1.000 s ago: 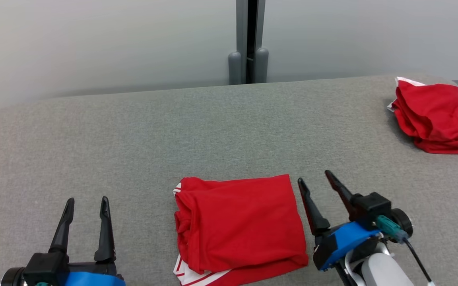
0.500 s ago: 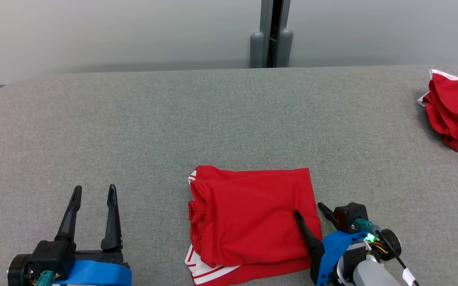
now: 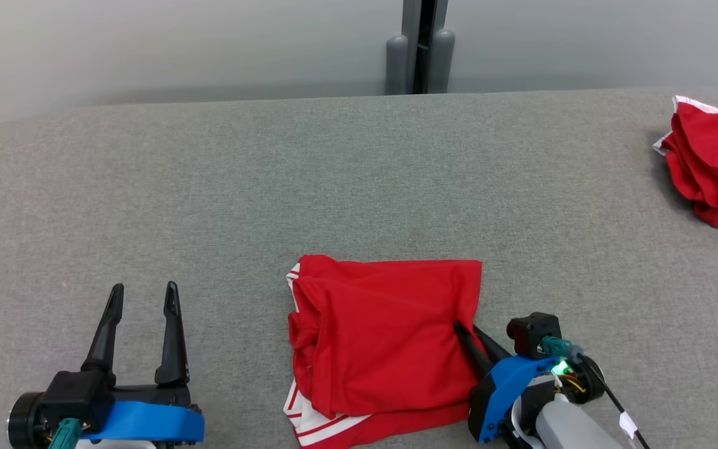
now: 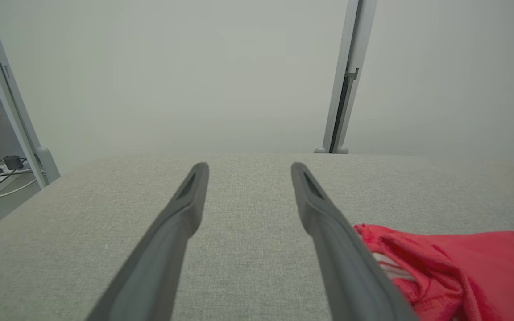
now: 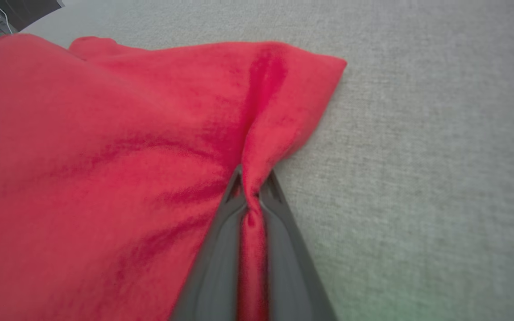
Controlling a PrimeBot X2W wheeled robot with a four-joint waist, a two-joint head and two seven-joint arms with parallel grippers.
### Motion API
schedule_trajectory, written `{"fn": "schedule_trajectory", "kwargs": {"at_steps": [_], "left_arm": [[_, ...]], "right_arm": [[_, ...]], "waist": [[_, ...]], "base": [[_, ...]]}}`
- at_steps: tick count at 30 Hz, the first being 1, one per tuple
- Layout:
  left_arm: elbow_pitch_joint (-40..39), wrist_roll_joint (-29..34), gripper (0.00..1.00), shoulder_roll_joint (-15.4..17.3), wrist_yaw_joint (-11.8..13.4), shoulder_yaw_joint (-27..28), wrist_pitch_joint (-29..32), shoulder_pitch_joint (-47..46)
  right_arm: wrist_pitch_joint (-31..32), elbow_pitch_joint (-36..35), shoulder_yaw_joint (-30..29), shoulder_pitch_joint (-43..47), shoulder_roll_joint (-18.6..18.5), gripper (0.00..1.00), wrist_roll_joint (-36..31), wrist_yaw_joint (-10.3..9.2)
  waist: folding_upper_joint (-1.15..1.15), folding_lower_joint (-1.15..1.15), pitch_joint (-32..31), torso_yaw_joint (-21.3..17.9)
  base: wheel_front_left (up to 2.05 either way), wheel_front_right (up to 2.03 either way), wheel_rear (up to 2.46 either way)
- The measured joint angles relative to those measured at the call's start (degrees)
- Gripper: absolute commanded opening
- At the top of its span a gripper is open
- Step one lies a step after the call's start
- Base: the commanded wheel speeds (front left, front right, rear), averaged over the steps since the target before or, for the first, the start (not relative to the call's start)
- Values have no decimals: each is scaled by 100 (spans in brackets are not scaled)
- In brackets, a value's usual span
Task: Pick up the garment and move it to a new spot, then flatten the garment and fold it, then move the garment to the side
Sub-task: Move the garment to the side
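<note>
The folded red garment [image 3: 384, 337] lies on the grey fabric surface [image 3: 334, 174] near its front edge, white-striped trim showing at its left and lower edges. The right gripper [image 3: 467, 327] sits at the garment's right edge, its fingers clenched on a pinched ridge of red cloth, which the right wrist view [image 5: 250, 180] shows gathered between the two tips. The left gripper [image 3: 144, 290] rests well to the garment's left, jaws spread and holding nothing. A second red bundle [image 3: 714, 162] lies at the far right.
</note>
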Motion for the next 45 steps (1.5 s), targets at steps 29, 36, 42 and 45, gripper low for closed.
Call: {"fn": "schedule_trajectory", "kwargs": {"at_steps": [29, 36, 42, 45], "left_arm": [[-276, 356, 100, 7, -185, 54, 0, -761], [-310, 358, 100, 7, -235, -67, 0, -909], [-449, 409, 100, 5, -249, -169, 0, -1132], [-547, 436, 100, 4, -248, -203, 0, -1234]], "right_arm": [[-546, -326, -442, -1272, -1528, 0, 79, -1], [-375, -563, -203, -2197, -1900, 0, -34, 0], [-121, -655, -253, -2939, -2538, 0, -40, 0], [5, -616, -328, -3233, -2978, 0, 8, 0]], "waist": [[0, 1, 1046, -1374], [0, 1, 1208, -1187], [0, 1, 1555, -1026], [0, 1, 1772, -961]], "base": [[0, 0, 0], [0, 0, 0], [0, 0, 0], [0, 0, 0]]}}
